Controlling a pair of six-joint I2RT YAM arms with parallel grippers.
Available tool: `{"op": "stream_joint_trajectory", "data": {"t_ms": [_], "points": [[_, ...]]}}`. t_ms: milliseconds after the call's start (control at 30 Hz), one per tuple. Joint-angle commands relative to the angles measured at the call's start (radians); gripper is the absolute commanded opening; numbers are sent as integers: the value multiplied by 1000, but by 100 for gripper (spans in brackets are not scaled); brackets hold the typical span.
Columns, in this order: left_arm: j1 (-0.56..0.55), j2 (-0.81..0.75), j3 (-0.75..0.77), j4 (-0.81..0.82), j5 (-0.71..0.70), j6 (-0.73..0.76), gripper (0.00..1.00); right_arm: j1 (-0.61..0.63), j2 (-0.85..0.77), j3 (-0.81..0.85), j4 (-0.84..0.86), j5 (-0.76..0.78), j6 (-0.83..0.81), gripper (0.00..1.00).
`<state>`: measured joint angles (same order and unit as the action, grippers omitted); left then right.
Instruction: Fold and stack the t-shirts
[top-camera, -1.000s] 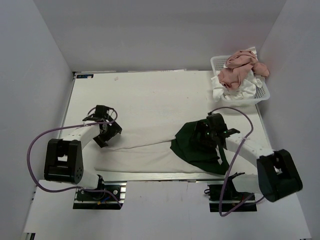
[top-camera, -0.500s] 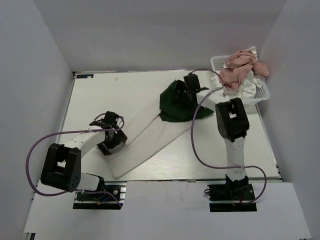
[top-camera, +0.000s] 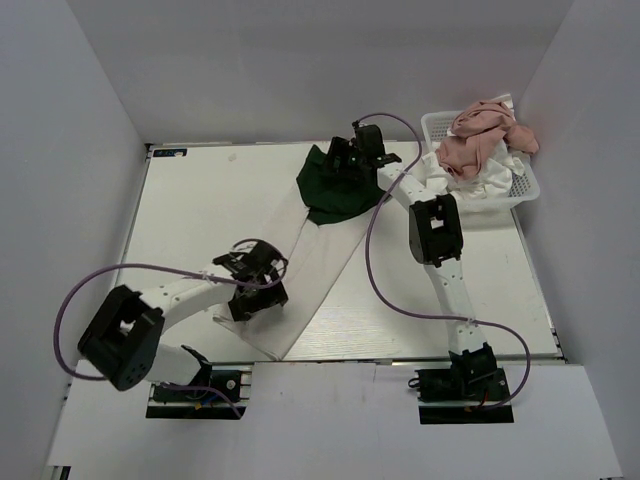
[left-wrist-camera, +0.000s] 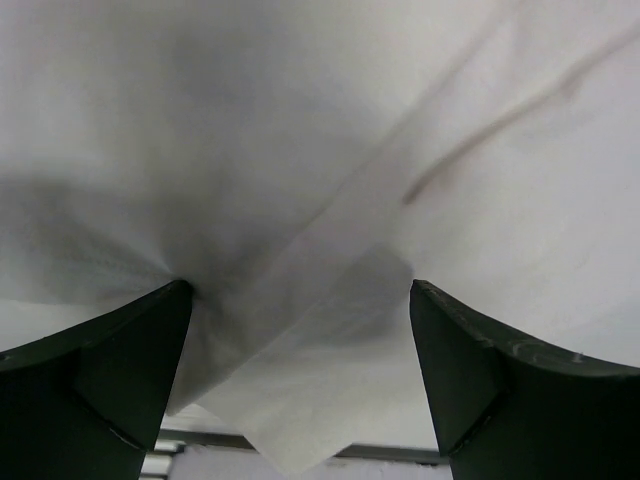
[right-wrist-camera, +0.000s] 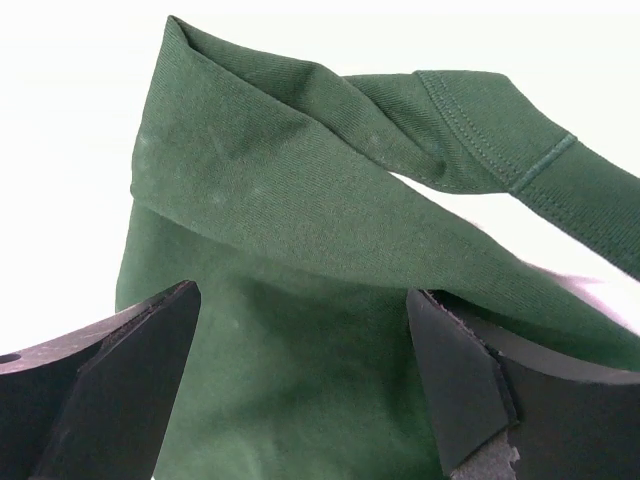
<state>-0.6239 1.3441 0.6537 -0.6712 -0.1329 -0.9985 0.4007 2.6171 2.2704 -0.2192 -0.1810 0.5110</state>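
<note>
A white t-shirt with dark green sleeves lies stretched in a long diagonal band from the far middle of the table to the near edge. My right gripper is over its green end; in the right wrist view its jaws stand wide apart with green cloth filling the gap between them. My left gripper is on the white near end. Its jaws stand wide apart with a white cloth corner between them, and its left finger presses into the cloth. No lettering shows.
A white latticed basket stands at the far right corner, holding a dusty pink shirt and a white one. Grey walls close in the left, right and back. The table's near edge runs just below the shirt's end.
The right arm swung from the near right to the far middle, taking the green end with it. The shirt went from lying along the near edge to a diagonal. The left gripper moved right and nearer.
</note>
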Motion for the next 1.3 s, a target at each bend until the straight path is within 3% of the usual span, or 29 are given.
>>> {"op": "stream_joint_trajectory", "data": {"t_ms": [0, 100, 267, 400, 567, 700, 900, 967, 1067, 1167, 1200, 1267], "points": [[-157, 216, -21, 133, 255, -114, 100, -2, 90, -2, -71, -55, 3, 90], [-276, 300, 37, 133, 271, -132, 100, -10, 119, 64, -83, -38, 24, 90], [-442, 300, 76, 186, 260, -169, 100, -7, 124, 92, -55, -8, 8, 90], [-556, 360, 214, 176, 204, -140, 100, 6, 112, 93, -95, -40, -31, 90], [-666, 495, 483, 35, 92, -29, 100, 6, -47, 54, -190, -40, -136, 90], [-685, 469, 518, -34, 3, -19, 100, 3, -214, -17, -242, -20, -255, 90], [-685, 212, 373, -137, -155, -130, 100, -13, -538, -274, -235, 92, -273, 90], [-674, 92, 313, -168, -165, -141, 100, -13, -668, -441, -249, 207, -250, 90], [-659, -27, 183, -156, -137, -150, 100, -5, -843, -708, -226, 245, -209, 90], [-659, -69, 140, -172, -126, -161, 100, 6, -995, -991, -200, 256, -112, 90], [-659, -83, 115, -172, -126, -161, 100, 9, -1122, -1120, -166, 246, -95, 90], [-659, -83, 97, -172, -126, -161, 100, 36, -1243, -1233, -154, 241, -28, 90]]}}
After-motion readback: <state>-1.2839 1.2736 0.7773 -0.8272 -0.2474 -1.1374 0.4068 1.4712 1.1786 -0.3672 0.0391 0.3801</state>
